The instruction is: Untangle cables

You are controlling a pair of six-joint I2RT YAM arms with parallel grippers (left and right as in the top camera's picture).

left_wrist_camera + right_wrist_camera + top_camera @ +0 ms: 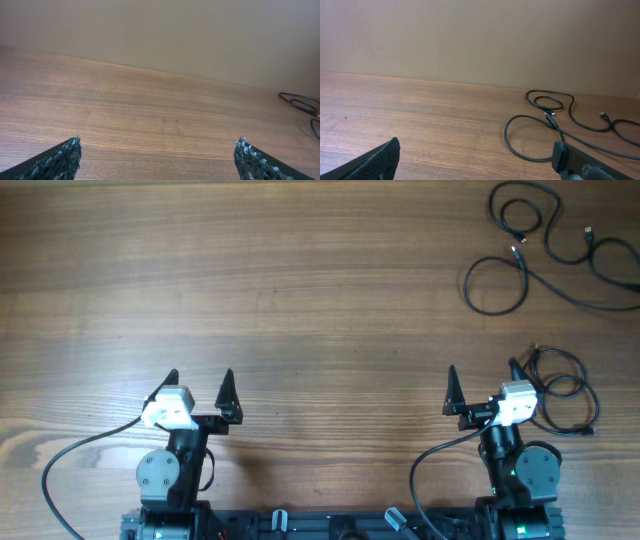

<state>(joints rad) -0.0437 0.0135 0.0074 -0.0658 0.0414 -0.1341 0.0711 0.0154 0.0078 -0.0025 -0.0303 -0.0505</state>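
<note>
Thin black cables lie in loose loops at the far right of the wooden table, with small metallic plug ends. They also show in the right wrist view and at the right edge of the left wrist view. Another small coiled cable lies just right of my right gripper. My left gripper is open and empty at the near left, over bare wood. My right gripper is open and empty at the near right; the far cables lie well beyond its fingertips.
The wooden table spans the whole view. Thick black wires run from each arm base at the near edge. A plain beige wall stands behind the table's far edge.
</note>
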